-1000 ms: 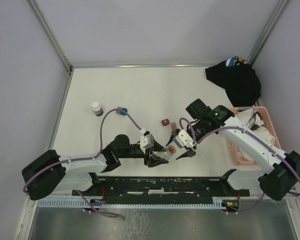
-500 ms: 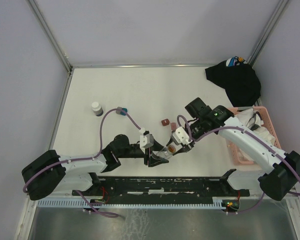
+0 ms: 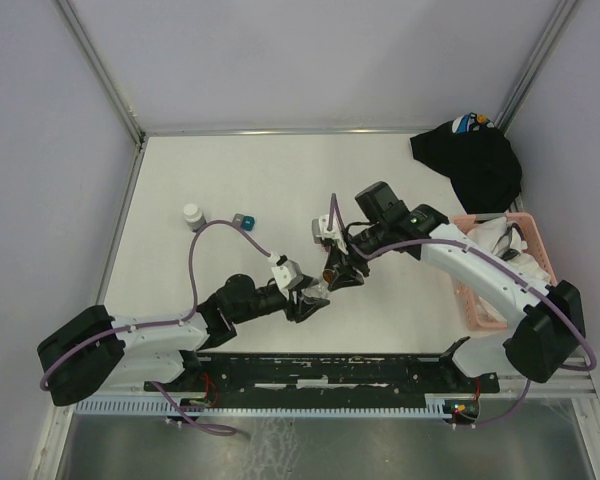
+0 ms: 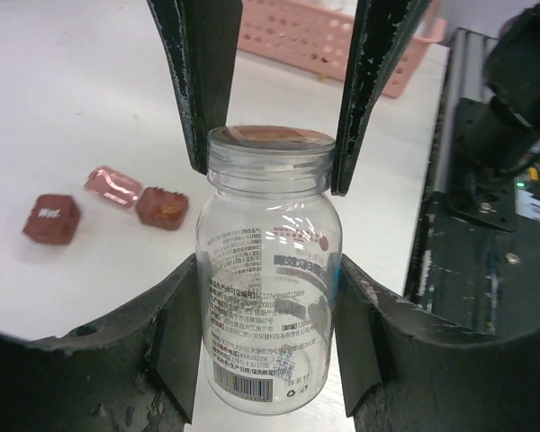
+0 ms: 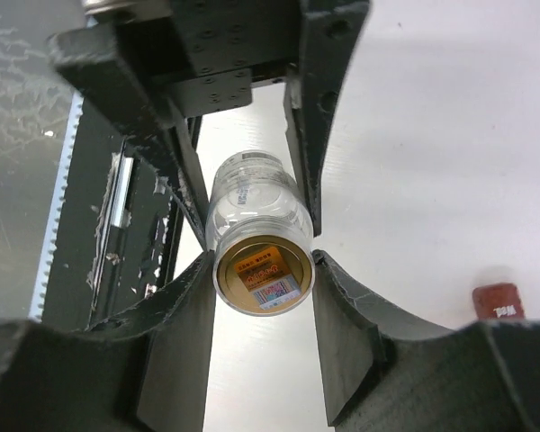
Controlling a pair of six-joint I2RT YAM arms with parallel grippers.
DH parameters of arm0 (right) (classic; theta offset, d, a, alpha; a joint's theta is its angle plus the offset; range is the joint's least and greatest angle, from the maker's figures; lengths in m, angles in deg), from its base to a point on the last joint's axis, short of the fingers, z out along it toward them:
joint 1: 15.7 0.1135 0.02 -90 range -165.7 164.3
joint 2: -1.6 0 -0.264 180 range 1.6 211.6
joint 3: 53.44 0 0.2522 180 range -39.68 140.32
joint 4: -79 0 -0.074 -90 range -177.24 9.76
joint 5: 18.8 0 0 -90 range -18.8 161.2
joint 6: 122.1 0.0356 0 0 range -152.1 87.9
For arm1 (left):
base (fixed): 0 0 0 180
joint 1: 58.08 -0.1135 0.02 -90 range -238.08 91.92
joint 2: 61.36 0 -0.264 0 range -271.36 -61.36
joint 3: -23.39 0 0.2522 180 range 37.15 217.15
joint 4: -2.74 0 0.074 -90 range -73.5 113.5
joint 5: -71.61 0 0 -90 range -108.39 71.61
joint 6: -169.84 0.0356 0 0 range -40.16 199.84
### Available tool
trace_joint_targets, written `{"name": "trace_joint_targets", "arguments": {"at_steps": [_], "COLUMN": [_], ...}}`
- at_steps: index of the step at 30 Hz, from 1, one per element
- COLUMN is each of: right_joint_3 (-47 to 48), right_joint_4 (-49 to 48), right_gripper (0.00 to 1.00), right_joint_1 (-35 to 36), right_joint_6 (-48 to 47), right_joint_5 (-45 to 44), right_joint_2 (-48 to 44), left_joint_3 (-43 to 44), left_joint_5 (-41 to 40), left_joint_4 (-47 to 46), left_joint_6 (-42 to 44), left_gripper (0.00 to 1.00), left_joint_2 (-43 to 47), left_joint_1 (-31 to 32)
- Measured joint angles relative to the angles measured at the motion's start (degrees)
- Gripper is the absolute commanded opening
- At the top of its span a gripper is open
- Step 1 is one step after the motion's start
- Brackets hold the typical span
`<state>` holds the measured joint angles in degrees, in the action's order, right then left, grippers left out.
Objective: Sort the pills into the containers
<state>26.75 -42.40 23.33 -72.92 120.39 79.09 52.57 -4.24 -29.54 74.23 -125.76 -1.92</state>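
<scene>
A small clear vial [image 4: 268, 270] with a yellowish-amber top [image 5: 262, 273] is held off the table between both grippers. My left gripper [image 4: 266, 306] is shut on its lower body. My right gripper [image 5: 263, 283] has its fingers [image 4: 198, 81] pressed on either side of the neck. In the top view the two grippers meet at the near centre, left [image 3: 308, 302] and right [image 3: 333, 274]. Two dark-red boxes [image 4: 51, 219] [image 4: 162, 207] and a pinkish one [image 4: 112, 186] lie on the table beyond; one box shows in the right wrist view [image 5: 499, 301].
A white-capped bottle [image 3: 191, 215] and a small teal object [image 3: 245, 221] lie at the left. A black cloth [image 3: 470, 160] lies at the back right. A pink slatted basket [image 3: 475, 305] stands at the right edge, under my right arm.
My right gripper swung left and closed round the vial's top. My left gripper shifted slightly left, still holding the vial. The dark-red boxes are now covered by my right arm in the top view.
</scene>
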Motion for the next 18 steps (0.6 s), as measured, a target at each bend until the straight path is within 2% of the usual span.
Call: {"name": "trace_joint_targets", "arguments": {"at_steps": [9,11,15,18], "right_joint_3": [7.4,7.9,7.9,7.9], "right_joint_4": [-1.5,-2.6,-4.5,-4.7], "right_gripper": [0.36,0.44,0.68,0.8], "right_joint_1": [0.4,0.6,0.9,1.2], "right_joint_6": [18.4,22.6,28.7,31.0], "right_joint_5": [-5.7,-7.2,-8.8,-8.5], "right_joint_2": [10.3,11.0,11.2,11.2], "left_joint_3": [-1.2,-1.2,-1.3,-1.2], "left_joint_5": [-11.0,-12.9,-14.7,-15.0], "left_joint_4": [1.4,1.6,1.3,-2.0], "left_joint_6": [1.3,1.4,1.4,1.4], "left_gripper": [0.03,0.03,0.03,0.03], "left_joint_2": [0.0,0.0,-0.1,-0.4], "left_joint_1": [0.1,0.1,0.1,0.1]}}
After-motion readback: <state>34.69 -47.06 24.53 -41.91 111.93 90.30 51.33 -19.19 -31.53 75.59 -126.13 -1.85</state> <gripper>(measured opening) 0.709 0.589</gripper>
